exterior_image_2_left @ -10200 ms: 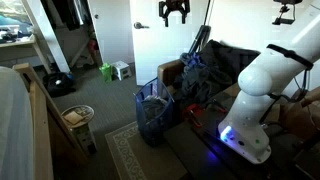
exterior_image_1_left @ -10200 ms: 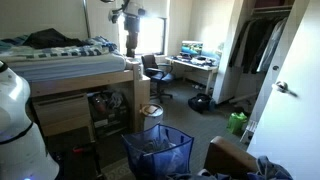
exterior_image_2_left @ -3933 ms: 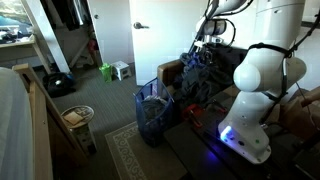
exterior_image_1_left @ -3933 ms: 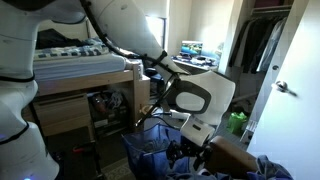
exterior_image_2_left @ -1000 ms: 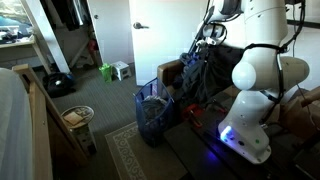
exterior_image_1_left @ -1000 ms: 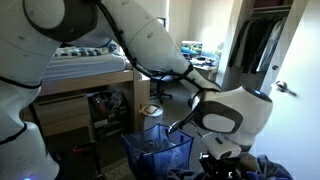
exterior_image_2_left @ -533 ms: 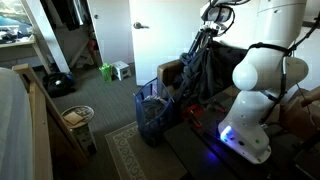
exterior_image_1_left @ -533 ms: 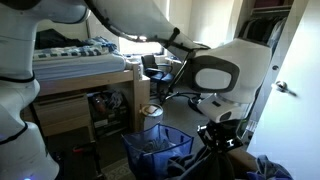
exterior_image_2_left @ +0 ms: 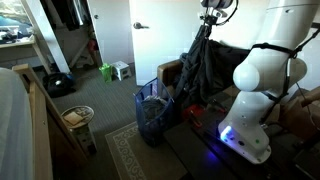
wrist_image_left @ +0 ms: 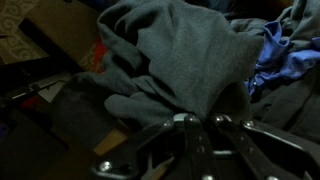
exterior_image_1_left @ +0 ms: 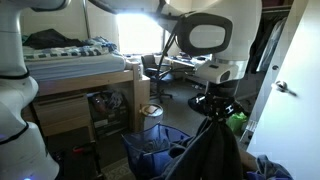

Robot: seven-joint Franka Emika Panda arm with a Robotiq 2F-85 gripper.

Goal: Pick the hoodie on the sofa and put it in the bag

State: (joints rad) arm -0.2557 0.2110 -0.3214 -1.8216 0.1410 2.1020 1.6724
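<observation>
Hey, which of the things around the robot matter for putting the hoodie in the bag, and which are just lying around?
Part of the job:
hoodie, hanging from the shut gripper
blue mesh bag
sofa

Just lying about:
light-blue cloth heap
green bag
bed
desk chair

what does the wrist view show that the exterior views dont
Only the wrist view: the hand from close up, pinched on bunched grey folds of the hoodie. Only the exterior views: the hoodie hanging full length from the raised hand, near the blue mesh bag, plus the bed and, in an exterior view, the sofa. Both: the hand shut on the hoodie, with light-blue cloth close by.
</observation>
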